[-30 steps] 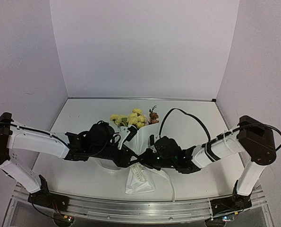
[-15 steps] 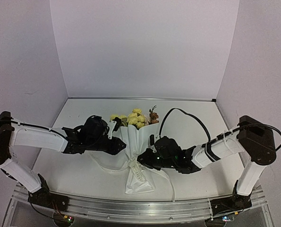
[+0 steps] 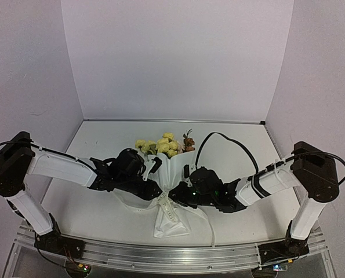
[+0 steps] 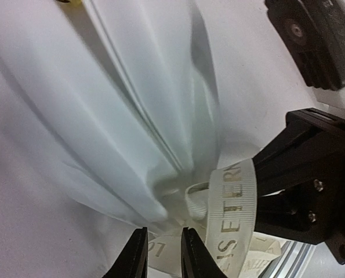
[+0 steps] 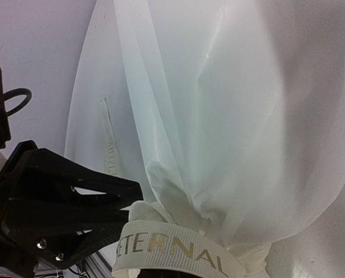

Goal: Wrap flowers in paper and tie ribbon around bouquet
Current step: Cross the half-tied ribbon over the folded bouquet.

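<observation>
Here the bouquet (image 3: pixel 167 174) lies on the counter (image 3: pixel 102 139), its flowers (image 3: pixel 163 145) at the far end. The right fingers (image 4: pixel 288 168) are clamped tight on the ribbon (image 4: pixel 233 214) at the pinched neck. The left fingers (image 4: pixel 136 258) sit close together by the ribbon, and I cannot tell if they grip it.

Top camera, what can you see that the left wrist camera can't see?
Only the top camera shows the pale yellow and orange-brown flowers and both white arms. Only the left wrist camera shows readable letters on the cream ribbon and the left gripper up close. Both show the white paper cone, pinched where the ribbon wraps it, and the black right gripper.
</observation>
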